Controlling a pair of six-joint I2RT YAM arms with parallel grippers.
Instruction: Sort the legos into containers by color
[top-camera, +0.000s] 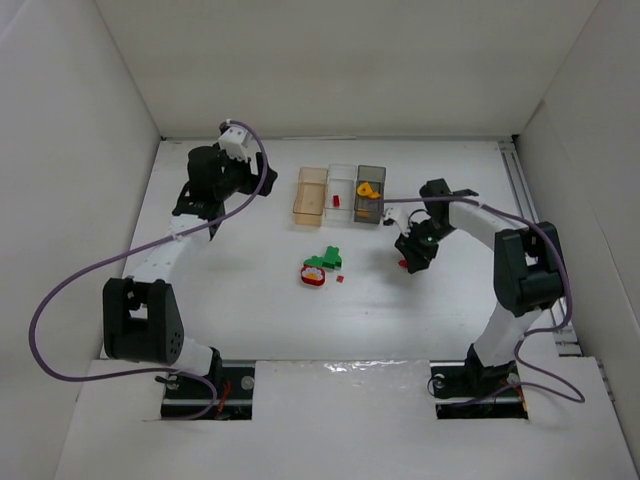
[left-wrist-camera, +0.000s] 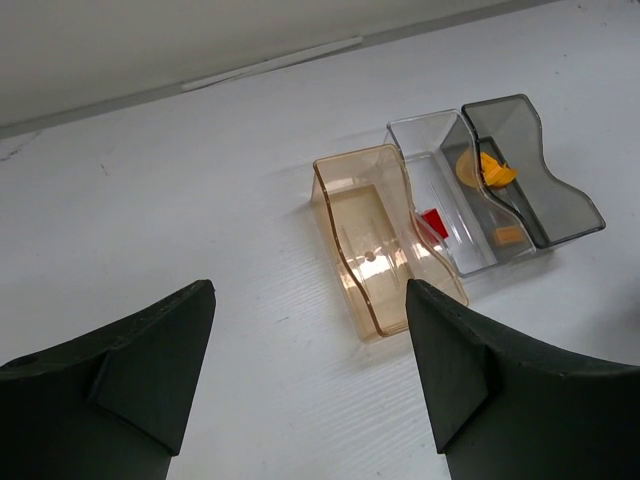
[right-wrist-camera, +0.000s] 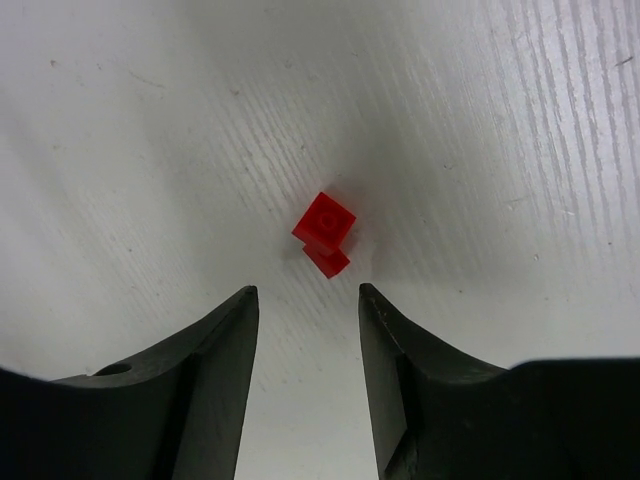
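Note:
A small red lego (right-wrist-camera: 325, 233) lies on the white table just beyond my right gripper (right-wrist-camera: 308, 291), which is open with nothing between its fingers. From above, that red lego (top-camera: 403, 264) shows beside the right gripper (top-camera: 413, 256). Three containers stand in a row: amber (top-camera: 310, 194), clear (top-camera: 341, 190) with a red piece inside, dark grey (top-camera: 370, 192) with orange pieces. A cluster of green (top-camera: 327, 258) and red ring (top-camera: 313, 276) legos lies mid-table, with a tiny red piece (top-camera: 340, 278) beside it. My left gripper (left-wrist-camera: 310, 290) is open, left of the amber container (left-wrist-camera: 375, 240).
White walls enclose the table on the left, back and right. A metal rail (top-camera: 525, 205) runs along the right edge. Purple cables loop off both arms.

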